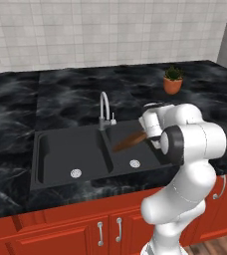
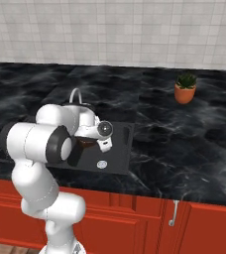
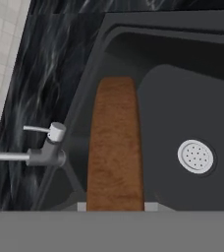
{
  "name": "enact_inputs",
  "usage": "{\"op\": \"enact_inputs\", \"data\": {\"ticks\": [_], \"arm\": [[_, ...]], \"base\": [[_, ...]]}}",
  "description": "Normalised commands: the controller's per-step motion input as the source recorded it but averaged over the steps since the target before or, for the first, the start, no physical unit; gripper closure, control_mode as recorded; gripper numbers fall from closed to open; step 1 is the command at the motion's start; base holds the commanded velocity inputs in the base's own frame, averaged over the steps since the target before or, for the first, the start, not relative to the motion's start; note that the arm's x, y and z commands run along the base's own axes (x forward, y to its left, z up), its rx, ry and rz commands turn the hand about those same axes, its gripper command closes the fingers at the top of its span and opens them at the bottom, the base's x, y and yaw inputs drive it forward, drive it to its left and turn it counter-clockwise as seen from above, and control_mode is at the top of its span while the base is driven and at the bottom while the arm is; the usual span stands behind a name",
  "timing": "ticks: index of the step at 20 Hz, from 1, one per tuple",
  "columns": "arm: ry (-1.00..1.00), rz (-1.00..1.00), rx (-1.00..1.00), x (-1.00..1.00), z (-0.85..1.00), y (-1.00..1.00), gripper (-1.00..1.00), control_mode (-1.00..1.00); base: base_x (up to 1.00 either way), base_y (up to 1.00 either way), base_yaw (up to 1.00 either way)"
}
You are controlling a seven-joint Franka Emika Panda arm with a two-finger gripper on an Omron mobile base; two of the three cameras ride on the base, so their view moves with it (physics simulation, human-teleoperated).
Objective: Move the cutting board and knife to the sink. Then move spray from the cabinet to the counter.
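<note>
My gripper is clamped on one end of the cutting board, and I hold the board above the right basin of the sink. In the left base view the board projects from my hand to the left, its free end pointing toward the divider between the two basins, near the base of the faucet. The right base view hides most of the board behind my arm; a short brown section is visible under my wrist, above the sink. The hand view looks down the length of the board, which runs away from my fingers over the dark basin floor; whether its far end touches the basin wall I cannot tell. The same view shows the right drain beside the board and the faucet on the other side of it, on the counter. The left base view shows both drains, left and right, with each basin floor bare. A potted plant stands on the counter far right of the sink, well apart from it. Red drawers run beneath the counter.
</note>
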Motion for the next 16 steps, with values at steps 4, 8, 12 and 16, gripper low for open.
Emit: {"op": "enact_inputs", "data": {"ticks": [4, 8, 12, 16], "arm": [[0.03, 0.0, 0.0, 0.0, 0.0, 0.0, 1.0, -1.0], [0.0, 0.0, 0.0, 0.0, -0.07, 0.0, 1.0, -1.0], [0.03, 0.0, 0.0, -0.01, -0.27, -0.01, 1.0, -1.0], [0.05, 0.0, 0.0, -0.07, -0.39, -0.02, 1.0, -1.0]], "base": [[0.0, 0.0, 0.0], [0.0, 0.0, 0.0], [0.0, 0.0, 0.0], [0.0, 0.0, 0.0]]}}
